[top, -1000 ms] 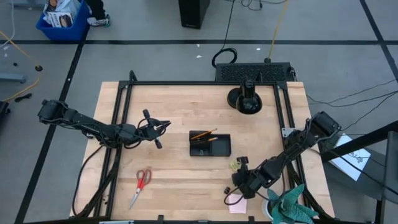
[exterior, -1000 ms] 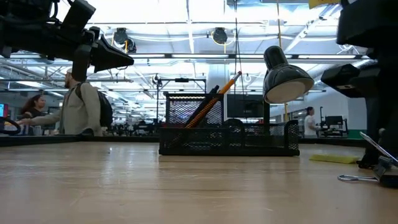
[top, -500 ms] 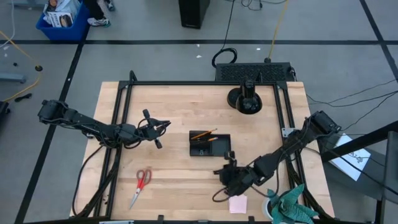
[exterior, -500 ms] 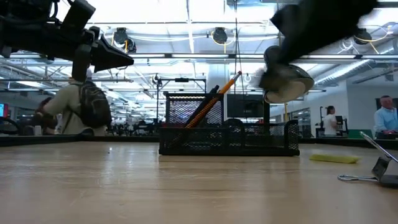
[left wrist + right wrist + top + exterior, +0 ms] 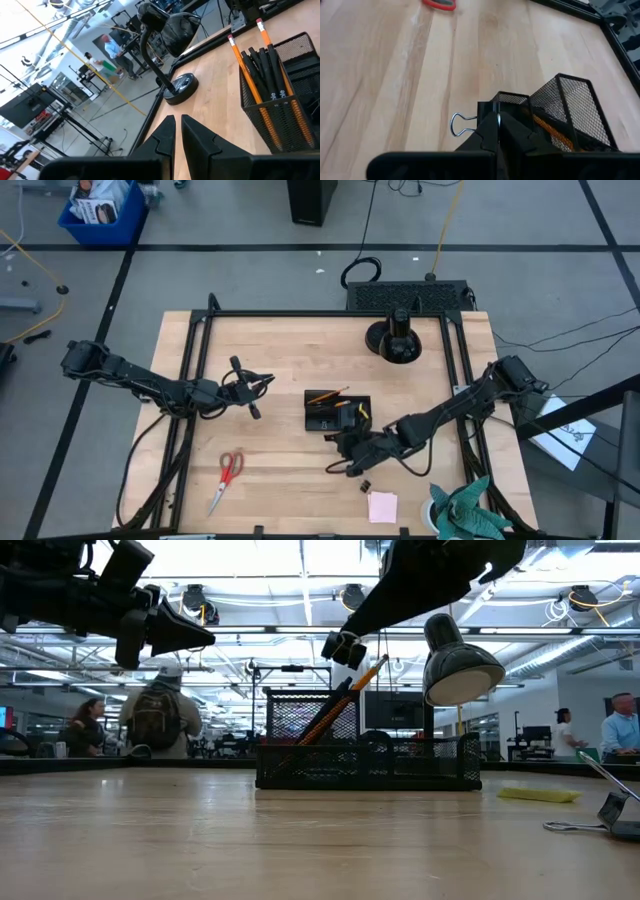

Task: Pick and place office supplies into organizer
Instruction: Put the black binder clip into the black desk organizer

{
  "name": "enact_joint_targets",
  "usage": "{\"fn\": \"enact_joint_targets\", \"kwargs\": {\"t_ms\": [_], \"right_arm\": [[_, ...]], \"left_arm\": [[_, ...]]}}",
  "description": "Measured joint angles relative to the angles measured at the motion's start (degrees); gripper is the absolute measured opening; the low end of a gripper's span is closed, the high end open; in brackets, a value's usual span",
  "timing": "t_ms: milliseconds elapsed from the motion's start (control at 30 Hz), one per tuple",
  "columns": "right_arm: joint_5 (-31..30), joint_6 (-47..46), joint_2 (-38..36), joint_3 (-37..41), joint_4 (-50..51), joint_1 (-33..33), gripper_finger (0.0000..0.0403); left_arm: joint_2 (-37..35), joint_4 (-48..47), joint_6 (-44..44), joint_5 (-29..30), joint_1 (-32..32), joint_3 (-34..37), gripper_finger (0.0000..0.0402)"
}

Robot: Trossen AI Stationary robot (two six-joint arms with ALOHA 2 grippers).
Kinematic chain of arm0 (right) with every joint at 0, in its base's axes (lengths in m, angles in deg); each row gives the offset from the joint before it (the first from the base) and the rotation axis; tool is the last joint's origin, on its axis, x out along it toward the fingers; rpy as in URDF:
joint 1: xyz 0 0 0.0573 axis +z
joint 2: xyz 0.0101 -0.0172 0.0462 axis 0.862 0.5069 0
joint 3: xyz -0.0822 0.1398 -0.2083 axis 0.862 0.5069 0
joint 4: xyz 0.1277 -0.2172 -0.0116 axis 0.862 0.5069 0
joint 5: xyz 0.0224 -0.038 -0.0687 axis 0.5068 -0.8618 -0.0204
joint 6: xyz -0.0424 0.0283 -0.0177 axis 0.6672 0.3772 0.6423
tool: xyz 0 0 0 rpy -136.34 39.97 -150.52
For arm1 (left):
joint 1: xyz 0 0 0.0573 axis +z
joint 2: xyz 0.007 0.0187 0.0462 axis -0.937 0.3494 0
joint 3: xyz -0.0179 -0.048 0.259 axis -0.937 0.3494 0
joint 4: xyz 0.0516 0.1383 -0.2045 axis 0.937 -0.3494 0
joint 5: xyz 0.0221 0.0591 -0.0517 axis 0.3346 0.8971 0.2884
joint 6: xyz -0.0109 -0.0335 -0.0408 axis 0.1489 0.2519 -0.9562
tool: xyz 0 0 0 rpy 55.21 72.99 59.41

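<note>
The black mesh organizer (image 5: 312, 420) stands mid-table with orange pencils (image 5: 325, 395) and black pens (image 5: 270, 70) leaning in its left compartment. My right gripper (image 5: 345, 446) hangs just near of it, above the table (image 5: 345, 648), shut on a small black binder clip (image 5: 487, 106). My left gripper (image 5: 250, 385) hovers shut and empty left of the organizer. Red-handled scissors (image 5: 228, 476) lie flat near the near-left edge. A second binder clip (image 5: 366, 485) and the pink sticky-note pad (image 5: 382, 507) lie near the near edge. My right gripper pinches one of the binder clip's wire handles between its two fingertips. The other wire handle (image 5: 460, 125) sticks out to the side. The fingers slant down from the table's right side. The clip is lifted clear of the table, beside the organizer's near wall (image 5: 560, 115).
A black desk lamp stands on its round base (image 5: 398, 340) at the far side, its shade (image 5: 460, 665) beyond the organizer. A teal-green potted plant stands at the near-right corner. People move in the room beyond the table (image 5: 160, 720).
My right gripper has gone from beside the pink pad toward the table's left and far side, up to the organizer's near wall, rising as it went and carrying the binder clip. The second clip and the pad have stayed on the table.
</note>
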Motion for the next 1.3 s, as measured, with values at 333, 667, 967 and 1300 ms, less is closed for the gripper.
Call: {"fn": "enact_joint_targets", "kwargs": {"t_ms": [333,667,967,1300], "right_arm": [[-1.4,0.19,0.12,1.71,-8.78,-0.59,0.0],[-1.35,-0.11,1.52,1.95,-13.41,-0.97,0.0],[-1.32,-2.19,1.66,4.25,-13.26,-3.12,0.0],[0.57,-0.61,3.37,4.61,-14.16,-7.3,0.0]], "left_arm": [[0.0,0.32,-0.51,-0.13,0.0,0.0,0.0037],[0.0,-0.05,-4.43,-0.17,-0.22,0.0,0.0037],[0.0,0.13,-1.56,-0.17,-0.2,0.0,0.0037],[0.0,5.02,-0.07,1.26,-0.07,-0.04,0.0037]]}}
